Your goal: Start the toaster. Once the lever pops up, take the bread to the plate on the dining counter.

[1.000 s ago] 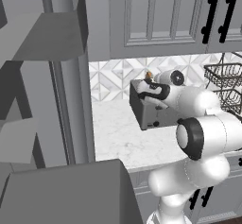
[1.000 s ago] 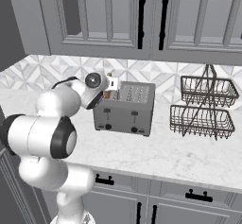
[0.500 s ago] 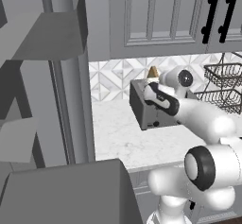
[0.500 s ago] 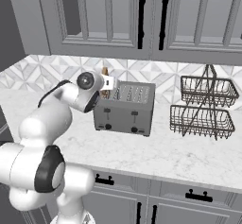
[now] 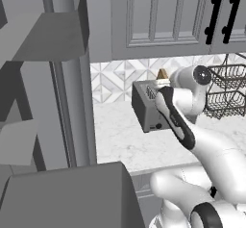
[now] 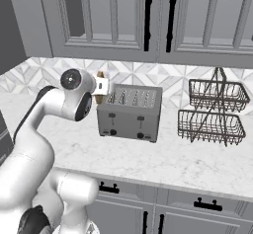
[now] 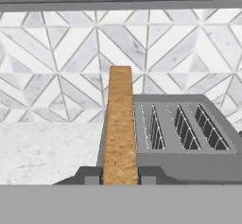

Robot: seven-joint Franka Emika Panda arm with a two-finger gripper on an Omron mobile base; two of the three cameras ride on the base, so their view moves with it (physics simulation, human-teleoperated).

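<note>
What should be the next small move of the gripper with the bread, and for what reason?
Probably carry the bread away from the toaster, toward the plate. The hand view shows the slice edge-on, clamped between the gripper tips and already out of the slots, with the toaster beside it. Nothing appears to block a retreat, though the plate's direction cannot be told.

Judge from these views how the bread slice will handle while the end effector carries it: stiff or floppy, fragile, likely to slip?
The bread stands straight on edge between the end effector fingers, so it is probably stiff. It looks thin, so likely light and crushable if squeezed. Its grainy crust should resist slipping. It has lifted clear beside the toaster.
</note>
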